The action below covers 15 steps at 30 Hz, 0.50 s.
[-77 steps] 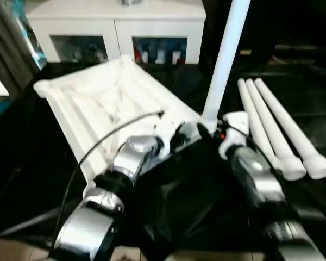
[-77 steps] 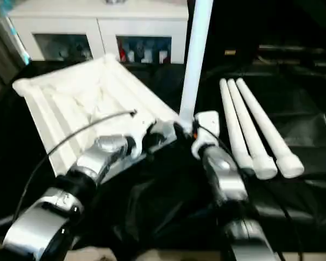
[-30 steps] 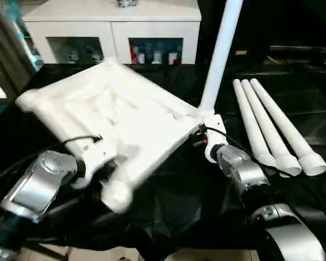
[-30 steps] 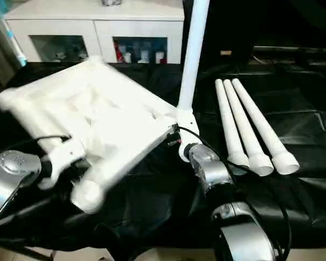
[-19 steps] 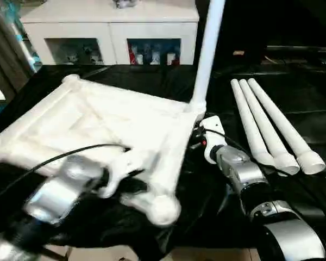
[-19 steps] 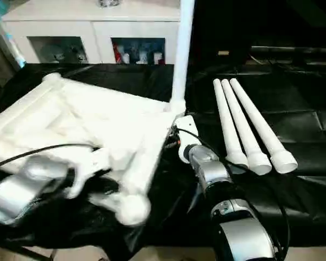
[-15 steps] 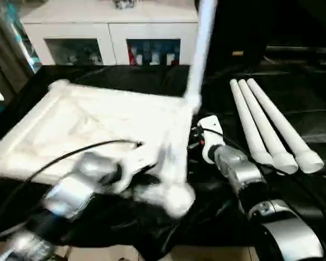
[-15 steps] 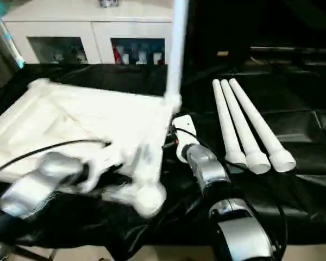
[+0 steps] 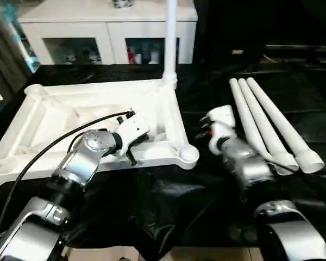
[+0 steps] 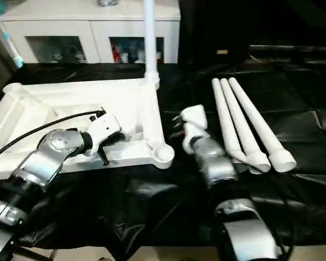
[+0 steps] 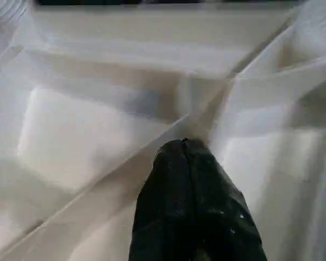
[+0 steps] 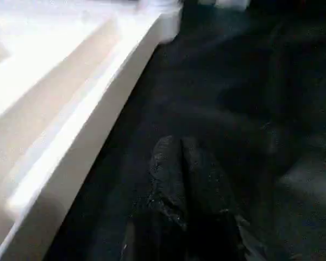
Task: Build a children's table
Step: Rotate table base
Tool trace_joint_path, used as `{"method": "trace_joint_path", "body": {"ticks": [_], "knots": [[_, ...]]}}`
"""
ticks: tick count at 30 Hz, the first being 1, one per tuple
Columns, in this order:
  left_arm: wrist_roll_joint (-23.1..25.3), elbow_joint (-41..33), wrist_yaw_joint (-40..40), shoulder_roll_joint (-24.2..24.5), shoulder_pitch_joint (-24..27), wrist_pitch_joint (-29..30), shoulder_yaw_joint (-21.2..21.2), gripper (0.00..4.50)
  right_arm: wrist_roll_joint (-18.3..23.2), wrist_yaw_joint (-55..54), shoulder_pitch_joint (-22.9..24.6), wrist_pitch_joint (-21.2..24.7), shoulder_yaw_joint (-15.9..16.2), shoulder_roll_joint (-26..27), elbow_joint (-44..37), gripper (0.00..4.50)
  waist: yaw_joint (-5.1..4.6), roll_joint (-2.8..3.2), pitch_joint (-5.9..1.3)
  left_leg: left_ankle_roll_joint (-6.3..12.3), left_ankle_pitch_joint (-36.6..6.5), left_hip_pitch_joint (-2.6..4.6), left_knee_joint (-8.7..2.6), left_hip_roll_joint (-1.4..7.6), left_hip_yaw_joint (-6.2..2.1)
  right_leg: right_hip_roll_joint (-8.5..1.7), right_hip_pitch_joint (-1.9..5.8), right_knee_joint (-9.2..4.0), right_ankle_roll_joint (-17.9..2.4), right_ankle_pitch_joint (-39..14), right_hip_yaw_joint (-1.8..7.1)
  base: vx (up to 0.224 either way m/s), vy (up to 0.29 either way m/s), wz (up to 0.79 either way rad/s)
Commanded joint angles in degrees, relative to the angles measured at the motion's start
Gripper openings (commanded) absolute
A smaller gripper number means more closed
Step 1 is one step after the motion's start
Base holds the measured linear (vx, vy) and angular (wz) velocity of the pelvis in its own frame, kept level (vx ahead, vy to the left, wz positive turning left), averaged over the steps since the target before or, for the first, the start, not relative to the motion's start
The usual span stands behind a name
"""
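Crinkled black sheeting (image 9: 168,201) bears ribbed white table (image 9: 43,117) (both grippers closed, empty).

Tabletop (image 9: 92,109), legs (image 9: 271,125) on black sheet (image 9: 168,201)

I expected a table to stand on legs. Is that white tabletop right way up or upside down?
Upside down. The tabletop lies flat on the black cloth with its ribbed underside facing up, and one fitted leg points straight up from a far corner.

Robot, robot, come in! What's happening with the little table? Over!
Both grippers shut, empty: left gripper over the ribbed underside, right gripper beside the rim. Table top upside down, one leg standing. Three loose legs waiting. Nothing blocking. Over.
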Motion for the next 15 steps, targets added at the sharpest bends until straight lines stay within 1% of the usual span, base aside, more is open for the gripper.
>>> {"method": "trace_joint_path", "body": {"ticks": [1, 2, 3, 4, 5, 6, 7, 8, 10, 11, 12, 13, 14, 15], "knots": [[-4.88, -5.75, -3.18, -0.26, 1.69, 2.76, 2.46, 0.0, 2.63, 0.48, 1.23, 7.08, -2.18, -1.38, -8.03, 0.05, 0.27, 0.13, -4.53, 3.27, -6.36, 0.29, -3.74, 1.84, -0.59, -3.44, 3.89, -2.8, -14.43, -2.19, 2.55, 0.0, 0.0, 0.0], [-7.28, -8.12, -3.85, -0.76, 2.43, 5.72, 3.95, 0.21, 3.99, 0.84, 1.81, 9.82, -3.27, -1.94, -11.2, 0.21, 0.39, -0.08, -4.23, 3.44, -7.32, 0.47, -3.84, 1.93, -0.38, -3.44, 3.79, -3.0, -14.21, -4.28, 2.68, 0.0, 0.0, 0.0], [-8.2, -9.2, -3.98, -0.99, 2.73, 6.98, 4.48, 0.33, 4.09, 0.41, 1.99, 11.76, -3.83, -2.63, -13.08, 0.31, 0.55, -0.3, -4.15, 3.09, -8.44, 0.63, -3.88, 1.84, -0.29, -3.33, 3.59, -3.33, -13.59, -7.42, 2.64, 0.0, 0.0, 0.0], [-9.08, -10.28, -3.97, -1.06, 3.05, 7.66, 4.86, 0.45, 4.02, -0.1, 2.09, 12.96, -4.06, -3.11, -14.17, 0.42, 0.56, -0.41, -4.1, 2.85, -8.87, 0.7, -3.92, 1.8, -0.26, -3.26, 3.45, -3.53, -13.15, -8.93, 2.64, 0.0, 0.0, 0.0], [-9.99, -11.71, -3.47, -1.26, 3.45, 8.89, 5.5, 0.45, 3.59, -0.56, 2.12, 14.38, -4.15, -3.79, -15.2, 0.42, 0.49, -0.59, -3.99, 2.59, -9.14, 0.62, -3.95, 1.75, -0.26, -3.29, 3.46, -3.65, -12.71, -10.27, 2.66, 0.0, 0.0, 0.0], [-11.08, -13.2, -3.37, -1.4, 3.85, 10.32, 6.06, 0.53, 3.15, -1.07, 2.05, 15.75, -4.28, -4.39, -16.0, 0.51, 0.54, -0.46, -3.88, 1.97, -9.86, 0.7, -4.02, 1.73, -0.26, -3.32, 3.32, -3.91, -11.85, -12.74, 2.66, 0.0, 0.0, 0.0], [-11.16, -13.32, -3.36, -1.41, 3.89, 10.44, 6.11, 0.65, 3.11, -1.11, 2.05, 15.86, -4.29, -4.44, -16.06, 0.51, 0.41, -0.62, -3.77, 1.63, -10.22, 0.75, -4.02, 1.69, -0.21, -3.24, 3.26, -3.98, -11.41, -13.8, 2.7, 0.0, 0.0, 0.0], [-12.69, -16.06, -3.1, -1.62, 4.6, 12.36, 6.83, 0.65, 2.8, -2.25, 1.65, 18.89, -5.04, -5.53, -17.53, 0.65, 0.34, -0.84, -3.82, 1.45, -10.23, 0.68, -3.97, 1.56, -0.17, -3.26, 3.23, -4.21, -10.58, -15.26, 2.73, 0.0, 0.0, 0.0], [-13.57, -18.12, -2.88, -2.03, 5.12, 13.58, 7.44, 0.8, 2.52, -2.91, 1.21, 22.19, -5.61, -6.62, -19.69, 0.78, 0.42, -0.71, -3.99, 1.4, -8.23, 0.55, -3.88, 1.52, -0.25, -3.11, 3.31, -3.99, -10.16, -13.73, 2.74, 0.0, 0.0, 0.0], [-13.85, -18.66, -3.01, -2.16, 5.24, 14.19, 7.64, 0.82, 2.41, -2.96, 1.15, 23.55, -5.71, -6.94, -20.47, 0.92, 0.32, -0.74, -4.04, 1.54, -7.39, 0.44, -3.81, 1.45, -0.23, -2.92, 3.37, -3.78, -10.11, -12.13, 2.72, 0.0, 0.0, 0.0], [-13.92, -19.07, -3.2, -2.15, 5.31, 14.62, 7.66, 1.0, 2.19, -3.01, 1.04, 24.78, -5.74, -7.28, -20.98, 1.06, 0.32, -0.77, -4.08, 1.83, -6.7, 0.28, -3.76, 1.34, -0.25, -2.9, 3.45, -3.73, -10.01, -11.15, 2.69, 0.0, 0.0, 0.0], [-14.09, -19.79, -3.35, -2.06, 5.51, 15.29, 7.75, 1.0, 2.19, -3.13, 1.22, 26.46, -5.71, -7.52, -22.21, 1.06, 0.1, -0.97, -4.06, 1.88, -6.47, 0.3, -3.72, 1.31, -0.17, -2.8, 3.45, -3.72, -9.97, -10.77, 2.72, 0.0, 0.0, 0.0], [-14.58, -21.03, -4.14, -1.7, 5.7, 16.83, 7.38, 1.13, 2.13, -3.26, 1.3, 30.39, -5.56, -8.32, -24.29, 1.16, 0.01, -0.92, -4.12, 2.11, -5.75, 0.32, -3.71, 1.33, -0.22, -2.83, 3.53, -3.59, -10.22, -9.88, 2.72, 0.0, 0.0, 0.0], [-14.73, -21.35, -4.31, -1.6, 5.76, 17.18, 7.3, 1.2, 2.1, -3.31, 1.36, 31.36, -5.49, -8.51, -24.86, 1.25, -0.02, -0.91, -4.19, 2.26, -5.11, 0.32, -3.65, 1.29, -0.24, -2.74, 3.62, -3.46, -10.36, -9.12, 2.72, 0.0, 0.0, 0.0]]}}
